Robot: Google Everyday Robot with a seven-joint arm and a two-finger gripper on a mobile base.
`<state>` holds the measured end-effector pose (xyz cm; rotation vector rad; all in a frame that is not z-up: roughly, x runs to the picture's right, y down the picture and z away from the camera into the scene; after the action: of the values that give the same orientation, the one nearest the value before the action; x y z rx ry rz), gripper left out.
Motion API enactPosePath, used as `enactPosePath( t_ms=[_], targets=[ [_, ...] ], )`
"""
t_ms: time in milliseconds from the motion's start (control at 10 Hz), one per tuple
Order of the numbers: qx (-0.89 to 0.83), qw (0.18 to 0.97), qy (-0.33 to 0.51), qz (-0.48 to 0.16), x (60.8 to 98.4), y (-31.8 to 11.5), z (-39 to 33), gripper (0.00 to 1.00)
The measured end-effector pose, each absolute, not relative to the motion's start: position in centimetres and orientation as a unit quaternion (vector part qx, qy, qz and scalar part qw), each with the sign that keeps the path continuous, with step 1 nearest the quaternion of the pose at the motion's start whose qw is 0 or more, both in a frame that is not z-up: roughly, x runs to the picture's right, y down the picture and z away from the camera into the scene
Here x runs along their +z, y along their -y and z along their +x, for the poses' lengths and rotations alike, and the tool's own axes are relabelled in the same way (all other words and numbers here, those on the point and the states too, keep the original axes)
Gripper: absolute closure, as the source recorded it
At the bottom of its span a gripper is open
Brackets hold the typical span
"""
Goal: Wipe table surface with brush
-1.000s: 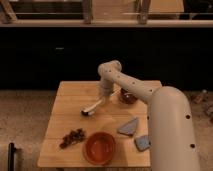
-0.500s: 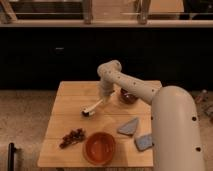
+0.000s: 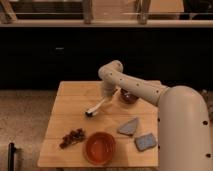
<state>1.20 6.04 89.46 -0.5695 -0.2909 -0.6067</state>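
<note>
The table surface (image 3: 75,120) is a light tan plank top filling the lower middle of the camera view. My gripper holds the brush (image 3: 96,108) slanted over it, dark bristle head at the lower left, pale cream handle running up right. My gripper (image 3: 108,93) hangs from the white arm at the handle's upper end, near the table's back middle. The arm reaches in from the lower right and hides part of the table's right side.
A dark brown crumbly pile (image 3: 73,137) lies front left. An orange bowl (image 3: 99,147) stands at the front edge. Two grey wedge pieces (image 3: 129,126) (image 3: 145,142) lie front right. A dark bowl (image 3: 128,96) sits by the arm.
The brush and gripper have shifted slightly; the brush head sits in about the same place. Other objects have not moved.
</note>
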Motion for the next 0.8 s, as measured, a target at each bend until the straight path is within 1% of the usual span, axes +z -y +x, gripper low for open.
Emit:
enactPosePath(
  t_ms=[600,800],
  targets=[
    [-0.339,0.885,0.143,-0.286,90.6,-6.4,-0.8,0.99],
    [-0.338,0.876,0.174,-0.297,91.2,-6.7,-1.0,0.99]
  ],
)
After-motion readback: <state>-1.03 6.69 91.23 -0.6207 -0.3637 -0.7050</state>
